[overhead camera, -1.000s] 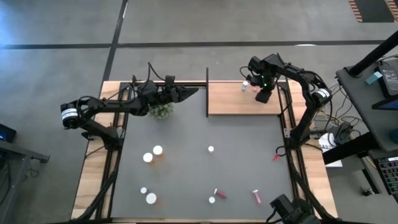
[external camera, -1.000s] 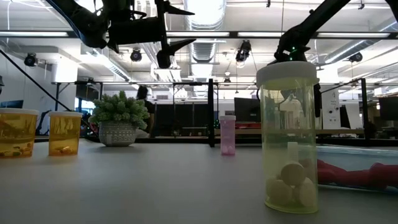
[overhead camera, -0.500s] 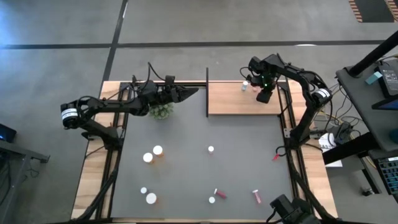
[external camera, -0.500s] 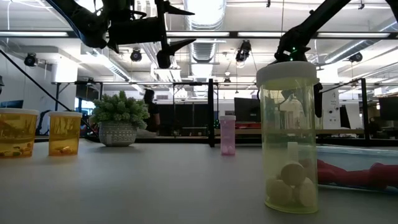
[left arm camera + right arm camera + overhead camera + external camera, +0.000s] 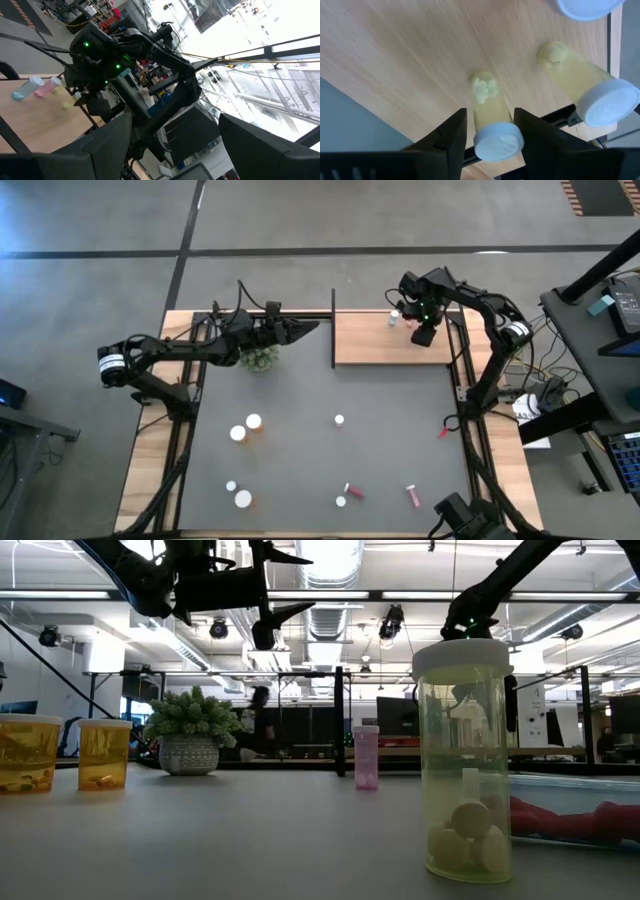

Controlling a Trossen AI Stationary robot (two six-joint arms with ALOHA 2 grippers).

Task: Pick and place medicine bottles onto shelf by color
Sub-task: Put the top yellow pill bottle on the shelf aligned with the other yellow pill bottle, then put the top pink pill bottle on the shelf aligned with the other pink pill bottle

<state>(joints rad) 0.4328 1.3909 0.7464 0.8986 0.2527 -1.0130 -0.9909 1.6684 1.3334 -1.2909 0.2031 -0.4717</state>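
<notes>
My right gripper fingers straddle a yellow-green vial on the shelf, contact undeterminable; my left gripper hangs open near the plant.

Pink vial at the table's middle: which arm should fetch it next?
Likely left. The left claw hangs open and empty by the plant; the right claw straddles a yellow-green vial on the shelf. Pink vial.

High view: straight down over the whole table. Low view: tabletop height, level, yellow-green bottle very close. Left wrist view: angled up across the shelf toward the room. Right wrist view: close above the shelf; both wrist views share it.
</notes>
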